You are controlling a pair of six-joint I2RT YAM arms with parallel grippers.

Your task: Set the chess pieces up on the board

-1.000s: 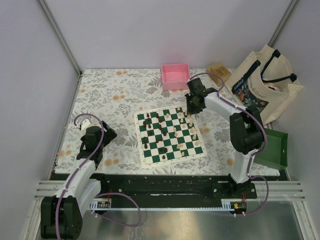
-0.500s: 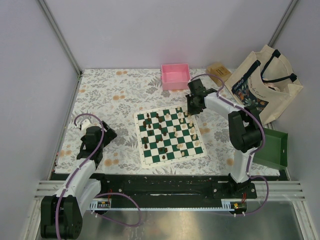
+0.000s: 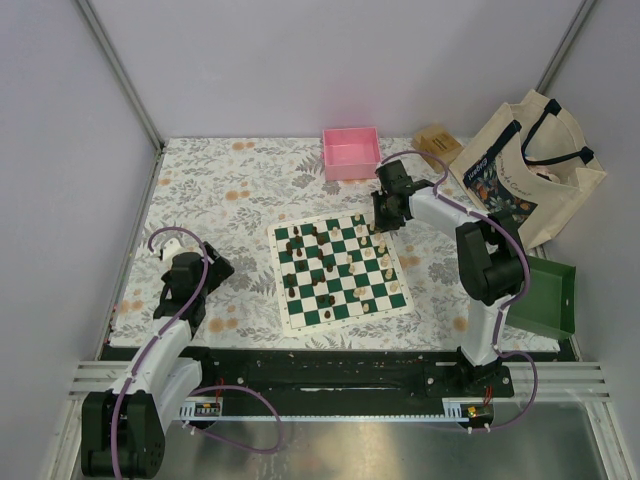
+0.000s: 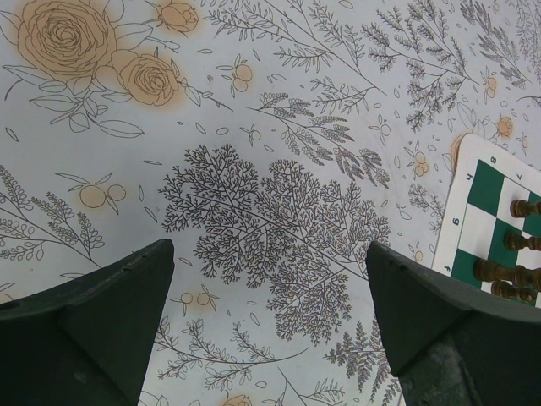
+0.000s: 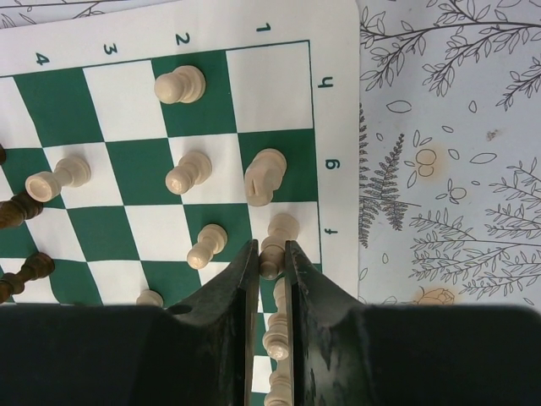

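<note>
Right wrist: my right gripper [image 5: 270, 250] pinches one cream piece [image 5: 280, 232] at the board [image 5: 127, 110] edge; other cream pieces [image 5: 190, 173] ahead look half-ranked, dark pieces [image 5: 17, 211] to its left unsorted; left gripper [image 4: 269, 249] spread, empty

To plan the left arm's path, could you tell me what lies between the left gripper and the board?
Only bare floral tablecloth lies between the left gripper and the board, as the left wrist view shows.

Cream piece [image 5: 279, 228] partly hidden (perhaps pawn)

The cream chess pieces [image 5: 265, 176] look like smooth pale wood; the board [image 5: 127, 93] matt; the fingers [image 5: 228, 296] matt black plastic.
</note>
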